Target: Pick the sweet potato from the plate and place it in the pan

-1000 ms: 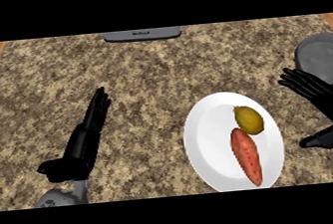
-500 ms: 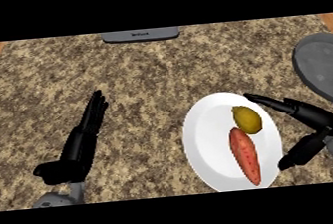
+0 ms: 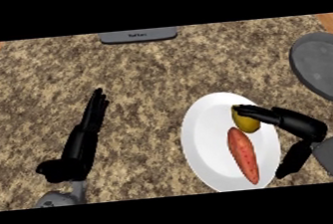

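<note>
Near the front edge, the left hand (image 3: 80, 146) rests open on the tabletop (image 3: 158, 69), fingers straight. The sweet potato (image 3: 243, 154) lies on the plate (image 3: 204, 130), untouched. Over it the right hand (image 3: 293, 128) spreads open, fingertips on the yellow fruit (image 3: 245, 119); closing there may grab the wrong item. The pan (image 3: 326, 65) waits at the right edge.

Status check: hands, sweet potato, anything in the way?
Right hand open over plate, fingertips at yellow fruit. Left hand resting, open. Sweet potato on plate, untouched.
</note>
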`<action>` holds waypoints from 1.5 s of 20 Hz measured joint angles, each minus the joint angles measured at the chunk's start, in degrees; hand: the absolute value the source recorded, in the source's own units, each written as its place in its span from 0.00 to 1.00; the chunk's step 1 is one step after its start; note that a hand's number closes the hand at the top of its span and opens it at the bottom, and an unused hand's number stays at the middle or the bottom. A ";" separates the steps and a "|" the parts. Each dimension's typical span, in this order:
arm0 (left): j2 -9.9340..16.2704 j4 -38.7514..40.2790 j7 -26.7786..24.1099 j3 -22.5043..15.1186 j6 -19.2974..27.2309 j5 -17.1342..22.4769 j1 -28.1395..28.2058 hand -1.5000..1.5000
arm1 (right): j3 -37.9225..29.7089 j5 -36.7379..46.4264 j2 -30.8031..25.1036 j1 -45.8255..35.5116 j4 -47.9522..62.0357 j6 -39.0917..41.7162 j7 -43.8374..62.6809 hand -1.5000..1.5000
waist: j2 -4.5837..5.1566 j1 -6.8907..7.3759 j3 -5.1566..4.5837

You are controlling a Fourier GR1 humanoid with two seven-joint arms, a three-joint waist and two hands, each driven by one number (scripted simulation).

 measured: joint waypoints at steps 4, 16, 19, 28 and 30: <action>-0.29 -0.93 -0.82 0.05 -0.73 -0.62 2.20 0.50 | 0.11 0.74 0.79 -0.72 2.09 -0.75 -0.76 0.00 | -0.12 0.00 -0.09; -1.37 -1.14 0.12 1.90 -1.81 -1.56 1.74 0.50 | 0.90 0.79 5.56 -2.92 4.92 -1.81 -0.16 0.00 | -0.66 -0.33 -0.57; -1.84 -1.10 0.12 1.86 -1.94 -2.01 1.75 0.50 | 1.72 1.59 6.93 -3.66 5.24 -1.94 0.22 0.00 | -0.84 -0.21 -0.67; -2.44 -1.91 2.09 2.27 -2.39 -2.71 0.86 0.50 | 6.25 9.38 9.52 -5.55 6.51 -7.31 -4.19 1.00 | -1.33 -0.05 -1.16; -2.65 -0.94 1.56 2.75 -2.65 -2.83 0.44 0.50 | 6.25 10.04 9.84 -5.84 6.70 -7.76 -4.66 1.00 | -1.31 -0.11 -1.19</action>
